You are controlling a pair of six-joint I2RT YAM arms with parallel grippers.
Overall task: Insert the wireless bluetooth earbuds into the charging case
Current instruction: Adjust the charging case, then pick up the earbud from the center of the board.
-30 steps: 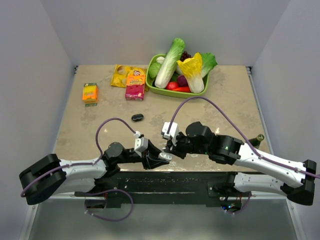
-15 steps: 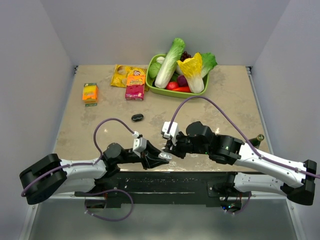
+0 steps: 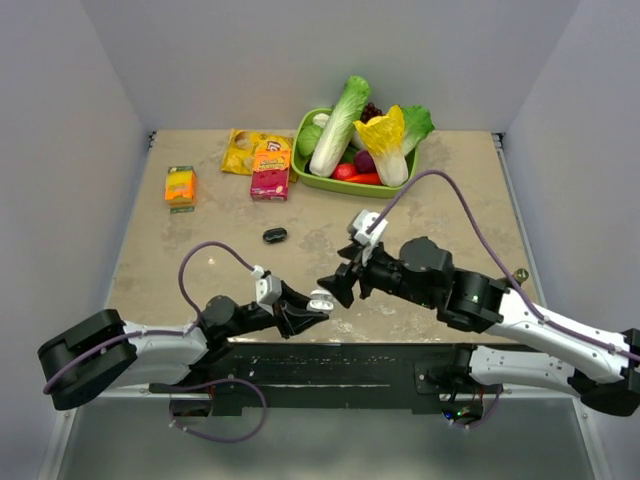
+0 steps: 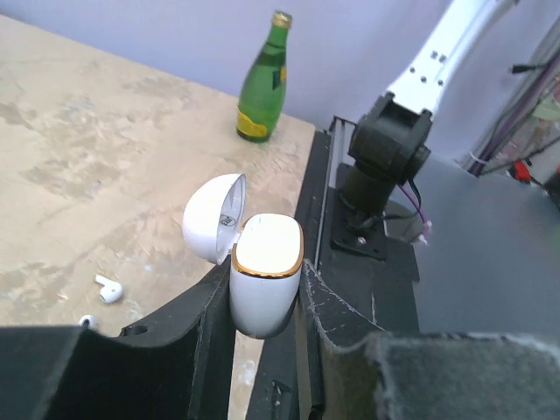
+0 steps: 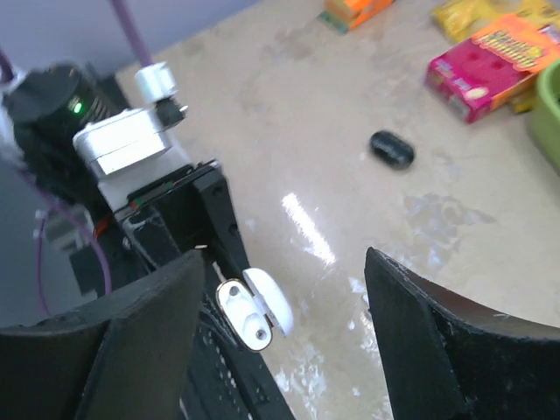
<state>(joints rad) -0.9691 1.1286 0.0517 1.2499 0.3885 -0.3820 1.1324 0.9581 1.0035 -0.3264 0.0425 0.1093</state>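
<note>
1. Case [image 4: 265, 289]. Small, white, glossy, with a gold rim round the mouth. It stands upright, pinched in the left gripper [image 3: 308, 310], over the near edge of the table [image 3: 450, 190] close to the arm bases. The lid [image 4: 213, 217] is swung open and tipped back on its hinge.

2. Earbuds [image 4: 108, 289]. Two, white, short-stemmed. Both lie on the table, outside the case and apart from it. The first shows plainly in the left wrist view. The second earbud [image 4: 86, 320] lies near it, half hidden behind the gripper body.

3. Left gripper. Narrowed onto the case, one black finger against each side wall, gripping the lower body.

4. Right gripper [image 3: 338, 285]. Spread wide, with nothing held. It hangs well above the case without touching it. In its own wrist view the two fingers [image 5: 437, 350] frame the case from above.

5. Bottle [image 4: 262, 79]. Green glass, yellow label, gold cap. It stands upright near the table's right near edge and is partly hidden by the right arm from above.

6. Tray [image 3: 320, 184]. Green, at the far side of the table, heaped with vegetables [image 3: 340, 125].

7. Pink box [image 3: 270, 172]. Just left of the tray, overlapping a yellow bag [image 3: 240, 150]. An orange box [image 3: 180, 186] lies further left, well apart.

8. Black object [image 3: 275, 235]. Small and oval, alone on the table between the pink box and the grippers. What it is I cannot tell.
</note>
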